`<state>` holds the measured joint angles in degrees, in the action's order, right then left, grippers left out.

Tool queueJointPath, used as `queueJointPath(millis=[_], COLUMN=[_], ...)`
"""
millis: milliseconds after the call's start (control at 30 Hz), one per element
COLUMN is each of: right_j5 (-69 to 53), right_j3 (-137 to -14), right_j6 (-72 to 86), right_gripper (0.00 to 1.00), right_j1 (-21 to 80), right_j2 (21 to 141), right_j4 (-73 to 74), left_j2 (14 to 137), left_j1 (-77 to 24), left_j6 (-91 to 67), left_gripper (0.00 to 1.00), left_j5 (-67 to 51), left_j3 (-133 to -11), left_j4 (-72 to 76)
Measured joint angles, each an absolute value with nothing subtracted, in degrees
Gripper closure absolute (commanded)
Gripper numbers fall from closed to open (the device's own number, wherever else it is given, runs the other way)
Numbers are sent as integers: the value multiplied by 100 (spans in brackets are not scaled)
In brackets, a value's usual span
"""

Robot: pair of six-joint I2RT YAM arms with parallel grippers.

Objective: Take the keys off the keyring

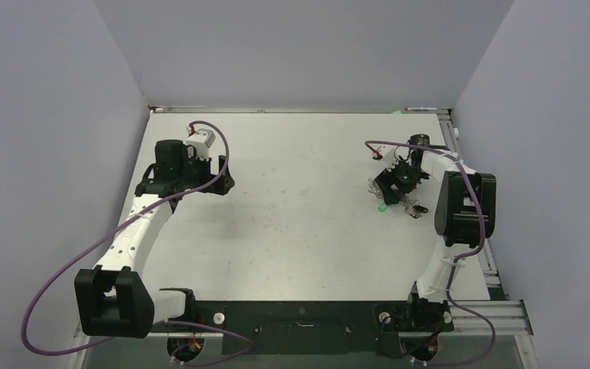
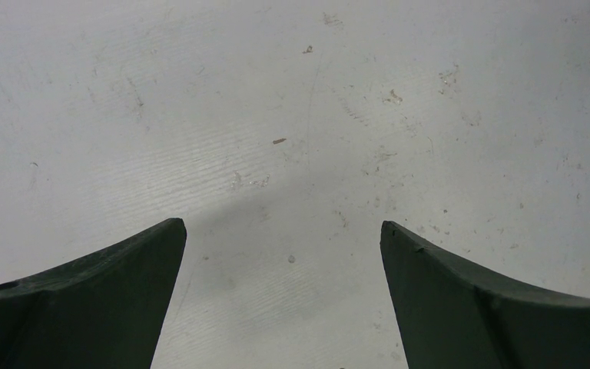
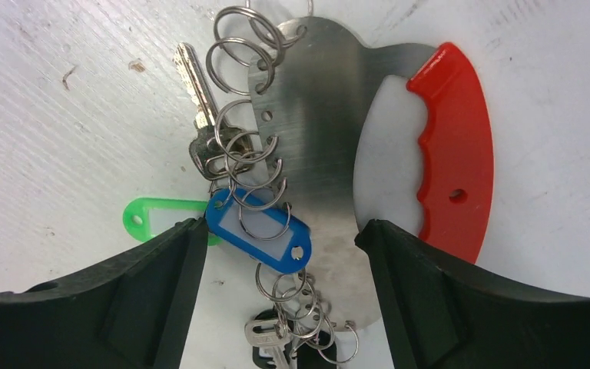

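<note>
White worktop (image 2: 200, 92) alone lies between my left jaws, spread wide and empty, well apart from the work. My right jaws, also spread and empty, hover over the green tag (image 3: 150, 217), blue tag (image 3: 257, 231) and key (image 3: 196, 84), all ringed to the keyring (image 3: 315, 115) with its red grip (image 3: 453, 154). No key is off yet. Next, I judge, I grip the keyring with my right and bring it toward the middle of the table while my left stays on its side.

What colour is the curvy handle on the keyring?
The keyring handle is bright red; the right wrist view shows it best.
</note>
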<state>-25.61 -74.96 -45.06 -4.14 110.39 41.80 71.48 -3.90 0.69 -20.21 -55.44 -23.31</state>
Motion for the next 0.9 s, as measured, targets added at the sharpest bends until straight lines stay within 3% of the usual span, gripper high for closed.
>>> queueJointPath(millis=[233,433,567,900], right_j5=[-2401,-2383,-2394,-2545], right_j3=[-7415,-7137,-7024,-7159], right_j6=[-4777,-4869,-4827,-4403], right_gripper=[55,70,92,95], right_j1=[-137,440,967,1929], right_j2=[10991,10753,10578,9959], right_j4=[4005,3835,3817,3640], left_j2=[7148,7220,7391,8108], left_j1=[-390,-390,-390,-390], left_j6=[69,62,-95,-775], left_gripper=[4,4,4,4], left_j5=[-2119,-2265,-2550,-3398], left_j3=[-5546,-5680,-5916,-6158], left_j4=[-2331,-2335,-2335,-2228])
